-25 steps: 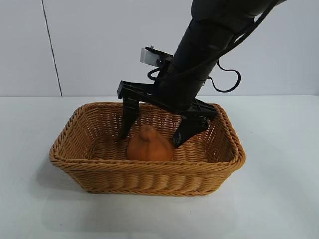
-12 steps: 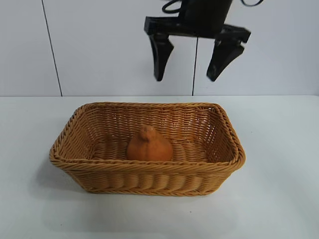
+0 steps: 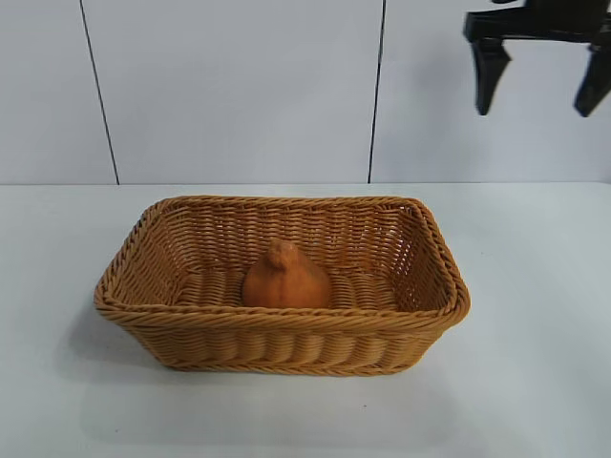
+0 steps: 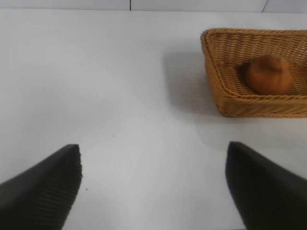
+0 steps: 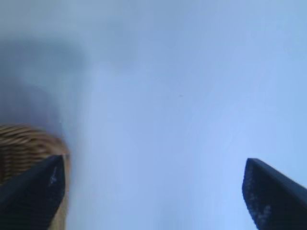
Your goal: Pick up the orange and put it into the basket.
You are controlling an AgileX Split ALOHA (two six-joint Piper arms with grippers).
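Whereas a second ago the right pincer straddled the orange inside the basket, it now hangs at the upper right of the frame, jaws wide and empty. Orange: resting on the basket floor, centre of frame, untouched. Left pincer: parked over the bare counter, jaws wide, empty. Judgement: placement done; only withdrawal left.
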